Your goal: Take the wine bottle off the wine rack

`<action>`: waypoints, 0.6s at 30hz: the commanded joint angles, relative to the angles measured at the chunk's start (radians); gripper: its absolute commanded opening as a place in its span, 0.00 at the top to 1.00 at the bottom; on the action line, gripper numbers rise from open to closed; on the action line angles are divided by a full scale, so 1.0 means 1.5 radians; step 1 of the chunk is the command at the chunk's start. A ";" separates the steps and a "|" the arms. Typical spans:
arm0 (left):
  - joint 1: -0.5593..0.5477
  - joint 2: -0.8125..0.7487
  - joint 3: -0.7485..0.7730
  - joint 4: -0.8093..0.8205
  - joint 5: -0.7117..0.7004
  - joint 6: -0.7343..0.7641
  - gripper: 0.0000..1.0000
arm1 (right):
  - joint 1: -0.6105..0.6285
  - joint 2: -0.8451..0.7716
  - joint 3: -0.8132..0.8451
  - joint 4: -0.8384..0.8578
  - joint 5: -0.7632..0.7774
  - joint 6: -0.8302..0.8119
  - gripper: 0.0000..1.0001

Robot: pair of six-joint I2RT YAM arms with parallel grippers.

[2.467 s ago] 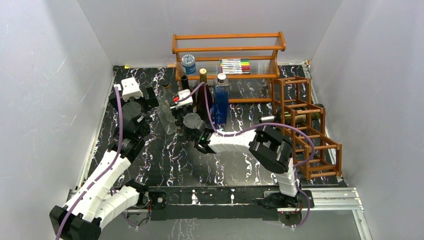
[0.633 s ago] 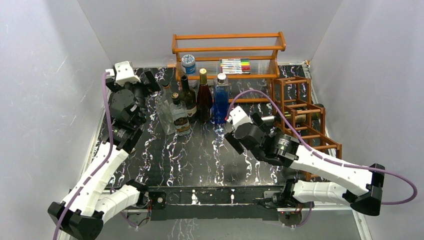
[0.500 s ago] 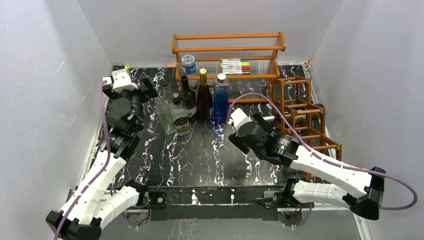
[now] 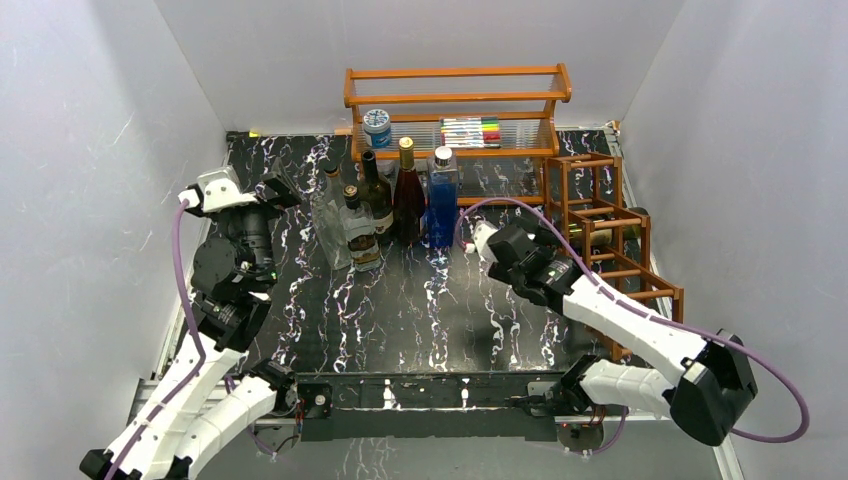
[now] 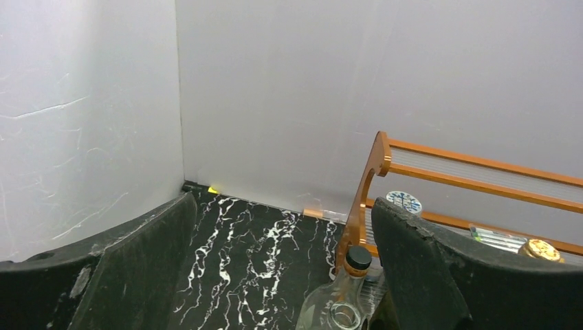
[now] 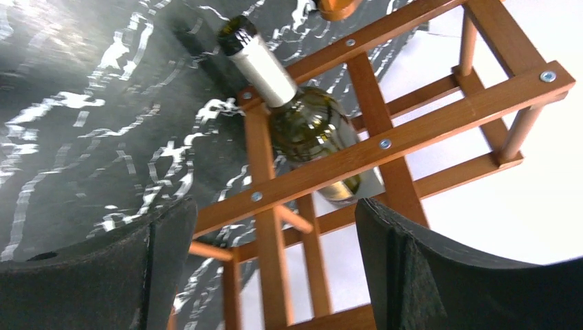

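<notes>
The right gripper (image 6: 271, 240), jaws spread wide and holding nothing, faces the wine rack (image 6: 426, 130) at the 3 o'clock side of the table (image 4: 400, 310). The wine bottle (image 6: 309, 127) lies in one of its cells, pale-capped neck poking out toward 9 o'clock. Bars cross its body, its base is hidden, and no label can be read. The left gripper (image 5: 282, 275), equally wide and empty, hangs at 10 o'clock near standing bottles (image 4: 378, 205). At 12 o'clock, an orange shelf (image 4: 455, 100) holds a blue-lidded jar (image 4: 377, 125) and coloured markers (image 4: 470, 131), print illegible.
</notes>
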 commanded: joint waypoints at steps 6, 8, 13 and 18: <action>-0.016 -0.016 -0.029 0.091 -0.036 0.047 0.02 | -0.139 0.119 -0.044 0.317 -0.035 -0.298 0.13; -0.016 -0.014 -0.032 0.096 -0.037 0.051 0.02 | -0.161 0.147 -0.032 0.353 -0.062 -0.314 0.13; -0.025 0.003 -0.042 0.110 -0.039 0.063 0.02 | -0.185 0.214 -0.021 0.352 -0.127 -0.378 0.11; -0.032 0.000 -0.049 0.121 -0.042 0.070 0.02 | -0.206 0.266 -0.049 0.369 -0.124 -0.405 0.09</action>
